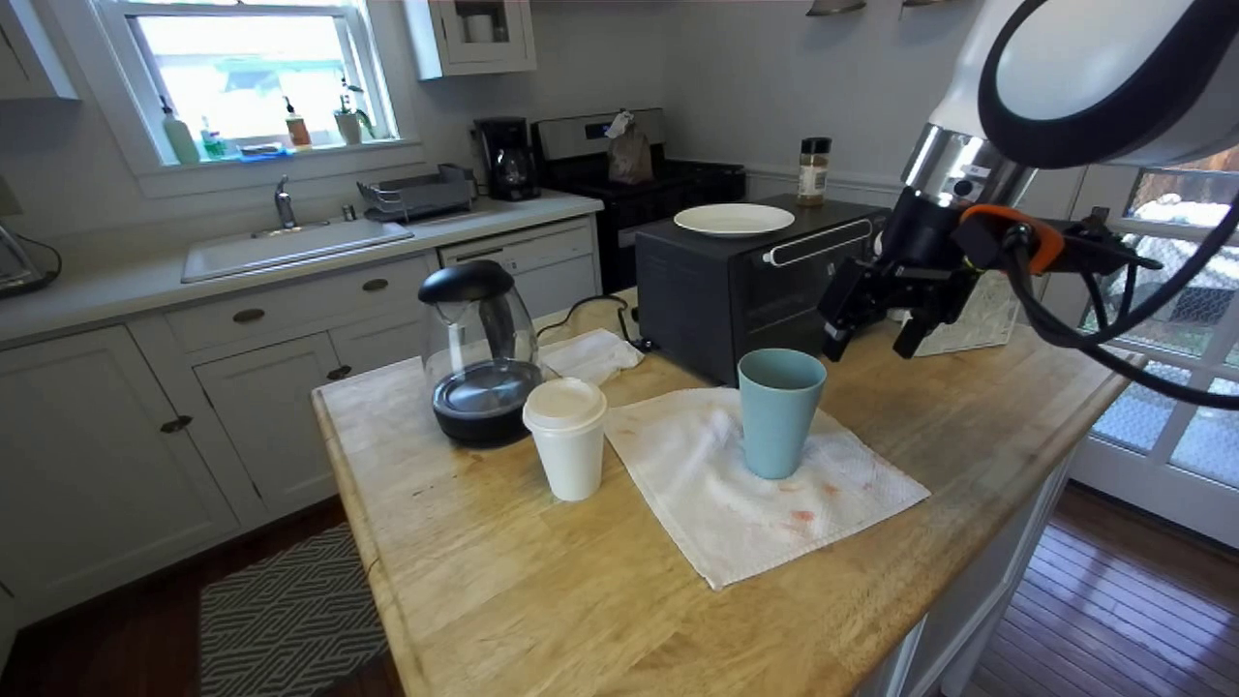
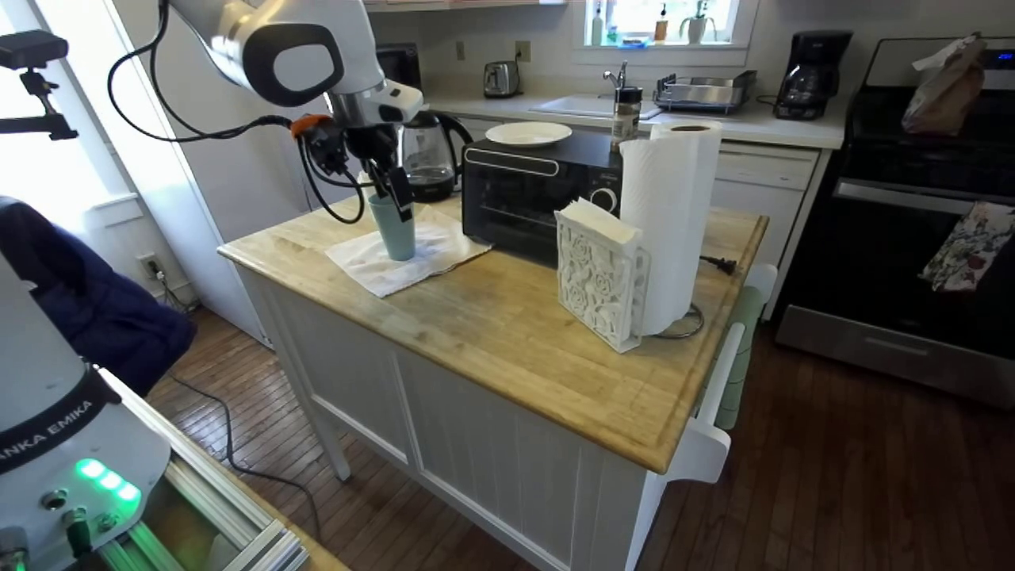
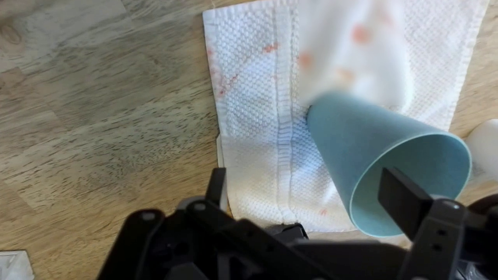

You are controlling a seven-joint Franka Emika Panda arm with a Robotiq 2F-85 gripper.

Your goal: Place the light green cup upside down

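- Cup [image 1: 780,426] (light green) is stood upright, mouth up, on a rumpled cloth [image 1: 711,528] on the worktop [image 1: 542,600].
- Fingers [image 3: 402,202] are spread wide, nothing gripped; in the wrist view one is seen across the mouth, but contact can't be told.
- Thin, stiff plastic is assumed: light, hard to break, easily knocked over. Matte finish, so slip is rated low.
- Hold is best taken on the outer wall, below the rim; with the taper, an off-centre pinch may be twisted loose mid-flip.
- Toaster oven [image 1: 692,300] is parked near; wrist swing should be kept off it. White cup [image 1: 568,447] is set beside the cloth, glass kettle [image 1: 487,416] near that.
- Inverted rim may be tipped by cloth folds.
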